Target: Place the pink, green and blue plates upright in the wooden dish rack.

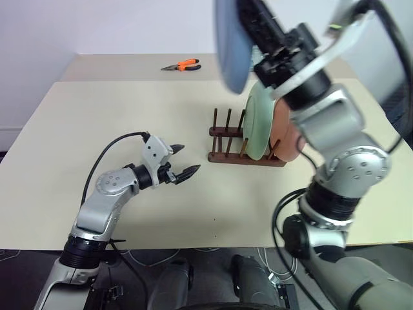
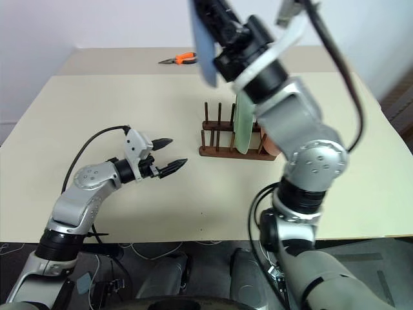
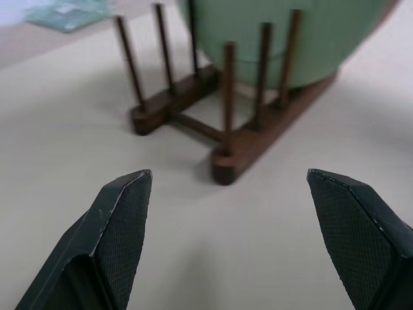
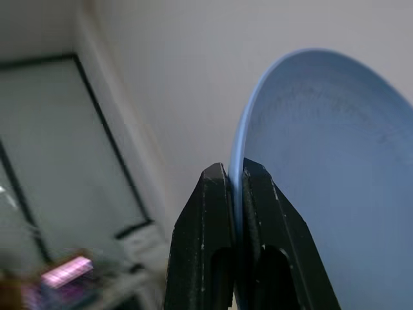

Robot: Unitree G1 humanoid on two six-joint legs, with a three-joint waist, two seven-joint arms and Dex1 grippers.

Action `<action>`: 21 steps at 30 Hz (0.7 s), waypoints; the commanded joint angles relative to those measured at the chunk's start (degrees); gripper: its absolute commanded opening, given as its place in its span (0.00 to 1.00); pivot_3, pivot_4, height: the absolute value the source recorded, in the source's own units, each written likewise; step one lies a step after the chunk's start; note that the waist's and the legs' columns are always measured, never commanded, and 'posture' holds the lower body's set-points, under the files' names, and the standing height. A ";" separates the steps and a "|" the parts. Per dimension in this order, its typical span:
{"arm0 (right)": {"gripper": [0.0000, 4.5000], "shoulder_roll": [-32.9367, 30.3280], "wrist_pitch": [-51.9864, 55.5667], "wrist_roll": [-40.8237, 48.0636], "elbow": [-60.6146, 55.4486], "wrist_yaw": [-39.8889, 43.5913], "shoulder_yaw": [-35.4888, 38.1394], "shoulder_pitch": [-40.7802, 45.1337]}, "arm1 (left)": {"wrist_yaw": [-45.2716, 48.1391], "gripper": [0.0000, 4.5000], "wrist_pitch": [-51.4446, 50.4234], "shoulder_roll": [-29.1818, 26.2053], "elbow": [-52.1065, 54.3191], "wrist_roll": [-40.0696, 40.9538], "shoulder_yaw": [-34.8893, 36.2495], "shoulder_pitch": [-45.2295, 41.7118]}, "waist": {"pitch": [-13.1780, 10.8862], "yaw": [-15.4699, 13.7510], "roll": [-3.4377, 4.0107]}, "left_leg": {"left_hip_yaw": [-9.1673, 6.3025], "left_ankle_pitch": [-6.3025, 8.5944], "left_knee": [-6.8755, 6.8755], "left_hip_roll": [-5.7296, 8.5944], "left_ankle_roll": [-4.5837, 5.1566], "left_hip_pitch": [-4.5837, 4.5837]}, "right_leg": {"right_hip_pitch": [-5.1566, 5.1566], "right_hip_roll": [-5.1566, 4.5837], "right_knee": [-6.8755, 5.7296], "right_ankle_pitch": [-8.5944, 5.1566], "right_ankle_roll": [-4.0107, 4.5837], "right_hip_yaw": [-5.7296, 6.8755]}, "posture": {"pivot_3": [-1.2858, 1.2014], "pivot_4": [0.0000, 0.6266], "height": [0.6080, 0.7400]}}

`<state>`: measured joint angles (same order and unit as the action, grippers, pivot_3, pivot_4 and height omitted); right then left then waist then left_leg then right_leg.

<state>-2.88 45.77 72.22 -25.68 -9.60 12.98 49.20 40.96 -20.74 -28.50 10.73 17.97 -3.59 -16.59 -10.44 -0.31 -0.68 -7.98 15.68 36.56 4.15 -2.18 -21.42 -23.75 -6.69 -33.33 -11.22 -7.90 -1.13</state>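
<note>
High above the table, my right gripper (image 4: pixel 235 177) is shut on the rim of the light blue plate (image 1: pixel 232 45), which hangs on edge above the wooden dish rack (image 1: pixel 226 139). The pale green plate (image 1: pixel 260 123) stands upright between the rack's pegs. The pink plate (image 1: pixel 284 132) stands just behind it at the rack's right end, partly hidden by my right arm. The rack's left pegs are bare. My left gripper (image 1: pixel 186 159) is open and holds nothing. It hovers low over the table to the left of the rack and points at it.
Orange-handled pliers (image 1: pixel 182 65) lie at the far side of the beige table (image 1: pixel 97 129). A seam crosses the tabletop in front of them. A cable loops from my left wrist.
</note>
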 commanded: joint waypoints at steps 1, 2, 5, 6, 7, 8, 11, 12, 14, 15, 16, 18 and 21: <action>0.00 2.50 -1.84 5.14 -0.50 -8.55 -0.17 -1.78 | -0.16 0.88 0.99 -0.98 1.74 0.33 2.49 1.12 | 0.02 -0.02 -0.01 | 0.01 0.00 -0.02 0.01 0.00 0.01 | 0.00 0.00 0.01 0.00 0.00 0.00 | 0.52 0.24 1.00; 0.00 2.95 -2.16 5.90 -0.14 -9.99 -0.43 -2.30 | -0.10 0.88 0.99 -1.04 2.01 0.34 2.60 1.45 | 0.02 0.00 0.00 | 0.03 0.00 -0.02 0.02 0.00 0.01 | 0.00 -0.01 0.01 0.00 -0.01 0.00 | 0.52 0.24 1.00; 0.00 3.21 -2.74 6.92 0.98 -12.70 -1.31 -3.66 | -0.12 0.88 0.83 -0.96 2.62 0.19 2.59 1.99 | 0.01 0.26 0.01 | 0.18 -0.01 -0.04 0.02 0.00 0.02 | -0.01 0.01 0.00 0.01 0.01 0.00 | 0.52 0.24 1.00; 0.00 3.13 -2.85 7.14 1.16 -13.29 -1.56 -4.06 | -0.16 0.88 0.73 -0.90 2.77 0.18 2.57 2.04 | 0.02 0.50 0.01 | 0.19 -0.01 -0.06 0.02 0.00 0.03 | -0.02 0.02 0.00 0.01 0.01 0.00 | 0.52 0.24 1.00; 0.00 3.02 -3.00 7.35 1.35 -13.82 -1.78 -4.41 | -0.21 0.88 0.64 -0.84 2.89 0.19 2.55 2.04 | 0.02 0.84 0.01 | 0.20 -0.02 -0.11 0.01 -0.01 0.05 | -0.02 0.03 -0.01 0.01 0.02 0.00 | 0.52 0.24 1.00; 0.00 2.83 -3.10 6.96 1.74 -14.45 -1.98 -4.85 | -0.29 0.88 0.53 -0.76 3.02 0.21 2.52 2.03 | 0.03 1.07 0.01 | 0.19 -0.04 -0.16 0.01 -0.02 0.05 | -0.04 0.04 0.00 0.01 0.02 0.01 | 0.52 0.24 1.00; 0.00 2.63 -3.49 6.41 3.26 -16.25 -2.27 -6.14 | -0.45 0.88 0.19 -0.47 3.44 0.41 2.38 1.99 | 0.06 1.42 0.01 | 0.22 -0.05 -0.31 -0.01 -0.03 0.10 | -0.10 0.06 -0.01 0.01 0.02 -0.01 | 0.52 0.24 1.00; 0.00 2.52 -3.49 6.28 3.81 -16.55 -2.42 -6.43 | -0.44 0.88 0.13 -0.43 3.51 0.43 2.34 2.00 | 0.06 1.47 0.01 | 0.24 -0.05 -0.32 -0.02 -0.03 0.11 | -0.13 0.07 -0.02 0.02 0.02 -0.02 | 0.52 0.24 1.00; 0.00 2.75 -3.61 6.98 5.02 -17.32 -2.45 -6.77 | -0.40 0.88 0.01 -0.35 3.64 0.40 2.27 2.03 | 0.06 1.47 0.01 | 0.26 -0.06 -0.34 -0.03 -0.04 0.10 | -0.18 0.08 -0.04 0.03 0.04 -0.04 | 0.52 0.24 1.00; 0.00 2.89 -3.46 7.65 5.90 -17.72 -2.46 -6.83 | -0.37 0.88 -0.03 -0.32 3.69 0.39 2.24 2.02 | 0.06 1.47 0.01 | 0.28 -0.06 -0.34 -0.03 -0.04 0.09 | -0.21 0.09 -0.05 0.03 0.05 -0.06 | 0.52 0.24 1.00; 0.00 2.94 -3.34 8.09 6.50 -18.00 -2.48 -6.85 | -0.35 0.88 -0.06 -0.30 3.71 0.38 2.23 2.01 | 0.06 1.45 0.01 | 0.28 -0.06 -0.34 -0.03 -0.04 0.09 | -0.22 0.09 -0.06 0.04 0.05 -0.07 | 0.52 0.24 1.00; 0.07 2.34 -3.03 7.70 7.83 -17.81 -2.62 -6.75 | -0.40 0.88 -0.10 -0.20 3.76 0.36 2.16 1.98 | 0.06 1.43 0.01 | 0.29 -0.07 -0.34 -0.03 -0.04 0.08 | -0.22 0.09 -0.05 0.04 0.06 -0.07 | 0.52 0.24 1.00; 0.33 -0.62 -2.89 4.23 8.88 -15.48 -2.95 -5.50 | -0.63 0.88 -0.28 0.02 4.07 0.27 1.92 1.99 | 0.06 1.32 0.01 | 0.31 -0.07 -0.33 -0.03 -0.04 0.08 | -0.21 0.09 -0.05 0.04 0.06 -0.08 | 0.52 0.24 1.00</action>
<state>-2.44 43.23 77.51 -15.71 -26.71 9.87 41.68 40.62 -21.00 -28.56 12.44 18.02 -1.87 -14.24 -10.38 1.01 -0.67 -7.67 15.61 36.24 4.11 -2.22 -21.36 -23.96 -6.60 -33.37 -11.18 -7.84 -1.20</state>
